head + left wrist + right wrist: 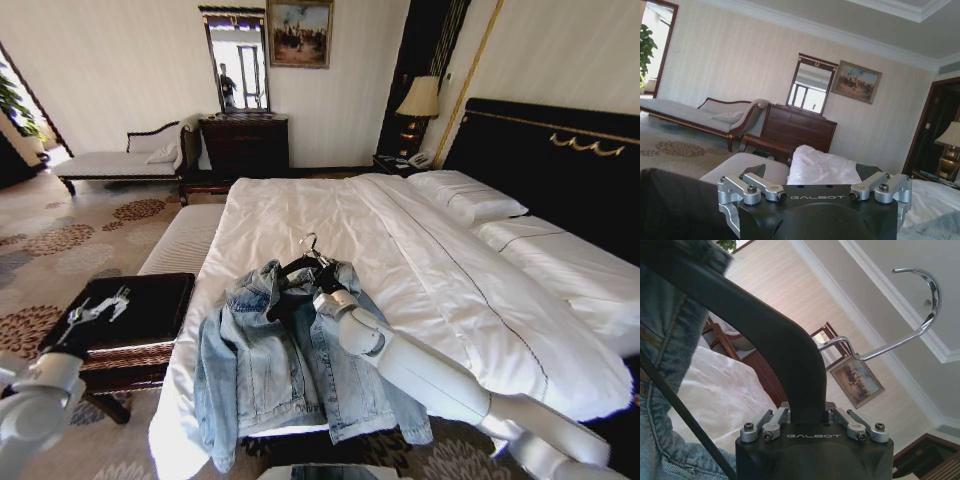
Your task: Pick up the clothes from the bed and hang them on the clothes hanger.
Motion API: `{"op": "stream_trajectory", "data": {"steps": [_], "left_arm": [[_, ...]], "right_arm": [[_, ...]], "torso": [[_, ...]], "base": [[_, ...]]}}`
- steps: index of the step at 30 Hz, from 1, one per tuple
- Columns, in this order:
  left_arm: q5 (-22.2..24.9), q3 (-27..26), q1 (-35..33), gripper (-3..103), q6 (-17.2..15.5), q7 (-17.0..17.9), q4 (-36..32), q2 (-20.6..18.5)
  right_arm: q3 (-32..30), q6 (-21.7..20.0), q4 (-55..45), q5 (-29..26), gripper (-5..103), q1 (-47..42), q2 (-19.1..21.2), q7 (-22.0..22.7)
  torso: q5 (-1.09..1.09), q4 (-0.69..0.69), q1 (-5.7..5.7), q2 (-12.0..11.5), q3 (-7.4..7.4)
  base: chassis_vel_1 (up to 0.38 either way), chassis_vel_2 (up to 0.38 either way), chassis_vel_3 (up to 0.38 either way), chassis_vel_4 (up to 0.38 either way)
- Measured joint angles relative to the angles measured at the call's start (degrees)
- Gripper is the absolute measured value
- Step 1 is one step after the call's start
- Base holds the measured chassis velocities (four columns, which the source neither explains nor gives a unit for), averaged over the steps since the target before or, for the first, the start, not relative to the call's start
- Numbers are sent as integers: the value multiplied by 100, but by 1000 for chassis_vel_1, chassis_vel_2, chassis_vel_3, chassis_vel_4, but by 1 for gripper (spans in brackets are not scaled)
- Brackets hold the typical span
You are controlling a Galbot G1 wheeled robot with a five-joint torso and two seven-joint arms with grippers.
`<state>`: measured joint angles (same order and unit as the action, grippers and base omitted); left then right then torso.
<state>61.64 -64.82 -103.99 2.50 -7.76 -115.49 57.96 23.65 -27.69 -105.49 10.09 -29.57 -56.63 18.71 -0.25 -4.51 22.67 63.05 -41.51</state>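
Wide across the head view runs the bed [440,270], white sheets from centre out to three o'clock, pillows [470,195] stacked up toward two o'clock against the black headboard [560,170]. Patterned carpet [60,240] covers the floor at nine o'clock, with a chaise [120,160] and a dark dresser [245,145] along the far wall at eleven and twelve.

Down at six o'clock, on the bed's near corner, there's the jacket [280,370], light-blue denim, spread open with its hem and one sleeve drooping over the mattress edge. The hanger [300,265] sits at the jacket's collar, black shoulders tucked under the denim, chrome hook [920,305] sticking up clear of the cloth.

Right arm reaches in from five o'clock, and the right gripper [328,283] is at that collar. In its wrist view the fingers [771,422] are clamped against the hanger's thick black neck, denim bunched beside it.

Over at eight o'clock, the left gripper [95,312] hovers above a dark bench [140,310] beside the bed, fingers [756,186] spread wide, nothing between them.
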Motion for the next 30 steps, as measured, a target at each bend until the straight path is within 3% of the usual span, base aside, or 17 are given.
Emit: {"op": "stream_trajectory", "data": {"steps": [3, 7, 14, 18, 22, 23, 25, 26, 28, 30], "left_arm": [[-170, 66, -259, 100, 108, -31, -78, 287], [-212, 92, -378, 100, 188, -43, -85, 382], [-280, 106, -387, 100, 218, -36, -115, 425], [-371, 302, -112, 100, 59, 95, -189, 283], [-203, 1218, 813, 100, -593, 521, -485, -238], [-203, 1218, 813, 100, -593, 521, -485, -238], [140, 2013, 1541, 100, -935, 875, -648, -761], [140, 2013, 1541, 100, -935, 875, -648, -761], [481, 2676, 2009, 100, -1159, 1185, -818, -1180], [659, 2931, 2125, 100, -1262, 1300, -999, -1404]], "right_arm": [[-60, -18, -69, -119, 26, 24, 42, 24], [-65, -22, -95, -136, 26, 5, 51, 45], [-64, -27, -139, -147, 26, -38, 21, 111], [-27, 15, -113, 47, 26, -84, 85, 1], [-4, 139, 9, 283, 26, -218, 86, -45], [-4, 139, 9, 283, 26, -218, 86, -45], [-2, 168, 44, 330, 26, -237, 89, -51], [-2, 168, 44, 330, 26, -237, 89, -51], [-1, 179, 68, 352, 26, -236, 93, -51], [-2, 179, 84, 370, 26, -236, 89, -51]], "torso": [[0, -1, 0, 0, 0], [0, -1, 0, 0, 0], [0, 0, 1, 0, -1], [0, 1, 0, 0, -1], [-2, -2, 0, -1, -1], [-2, -2, 0, -1, -1], [1, -3, 2, -2, -2], [1, -3, 2, -2, -2], [0, -4, 3, -2, -2], [1, -4, 3, -2, -3]], "base": [[0, 0, 0, 0], [0, 0, 0, 0], [0, 0, 0, 0], [0, 0, 0, 0], [0, 0, 0, 0], [0, 0, 0, 0], [0, 0, 0, 0], [0, 0, 0, 0], [0, 0, 0, 0], [0, 0, 0, 0]]}}
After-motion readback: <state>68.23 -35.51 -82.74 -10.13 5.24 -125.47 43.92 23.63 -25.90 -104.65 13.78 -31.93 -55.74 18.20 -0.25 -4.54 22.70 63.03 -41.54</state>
